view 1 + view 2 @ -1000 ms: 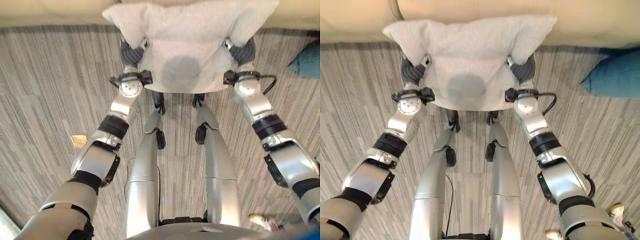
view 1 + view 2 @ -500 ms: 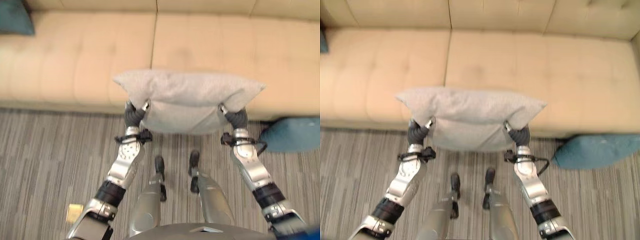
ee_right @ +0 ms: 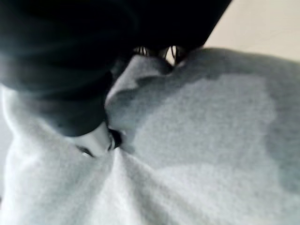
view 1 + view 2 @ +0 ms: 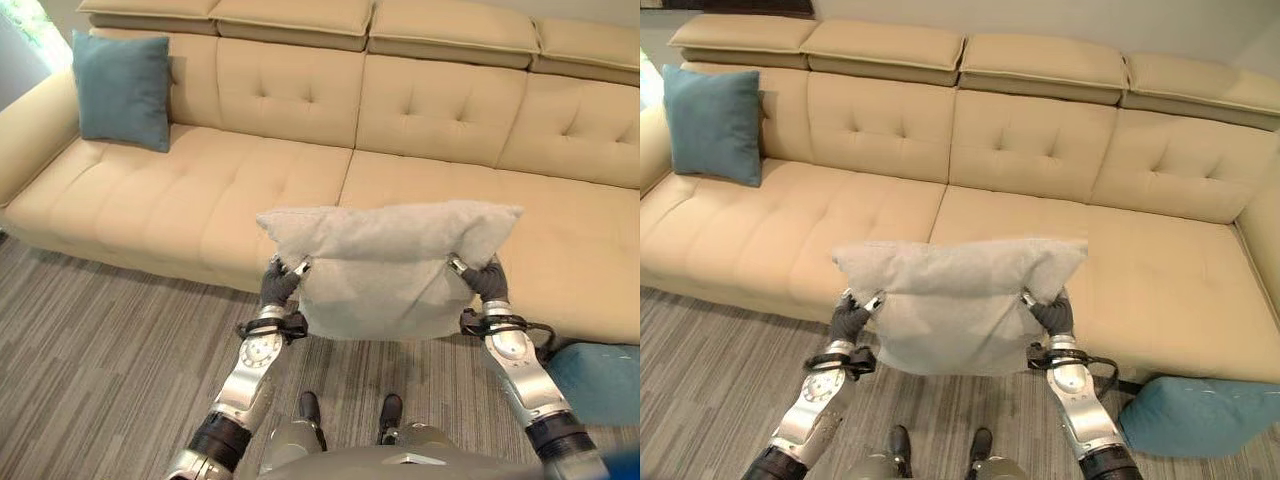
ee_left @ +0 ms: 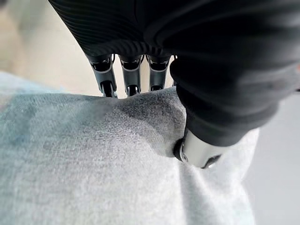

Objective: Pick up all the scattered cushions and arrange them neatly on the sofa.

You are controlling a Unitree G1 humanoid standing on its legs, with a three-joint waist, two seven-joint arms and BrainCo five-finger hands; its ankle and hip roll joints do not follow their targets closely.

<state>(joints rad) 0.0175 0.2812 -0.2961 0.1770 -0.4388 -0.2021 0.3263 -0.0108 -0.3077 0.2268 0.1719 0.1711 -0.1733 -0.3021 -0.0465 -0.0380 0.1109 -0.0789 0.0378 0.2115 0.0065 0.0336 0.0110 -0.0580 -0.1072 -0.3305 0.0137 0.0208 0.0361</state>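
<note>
Grey cushion (image 4: 385, 265): held up in the air between both hands, in front of the near edge of the sofa (image 4: 200, 190) seat.
Left hand (image 4: 279, 283): fingers and thumb pinch the cushion's left side.
Right hand (image 4: 486, 279): clamped on the cushion's right side, thumb dug into the fabric.
Blue cushion (image 4: 123, 89): upright against the backrest at the sofa's far left.
Second blue cushion (image 4: 1195, 417): on the striped carpet (image 4: 90, 340) at near right, beside the sofa front.

Our arms: both extended toward 12 o'clock, level. Left hand (image 4: 279, 283) and right hand (image 4: 487, 279): fingers and thumbs pinched closed, wrists raised.
</note>
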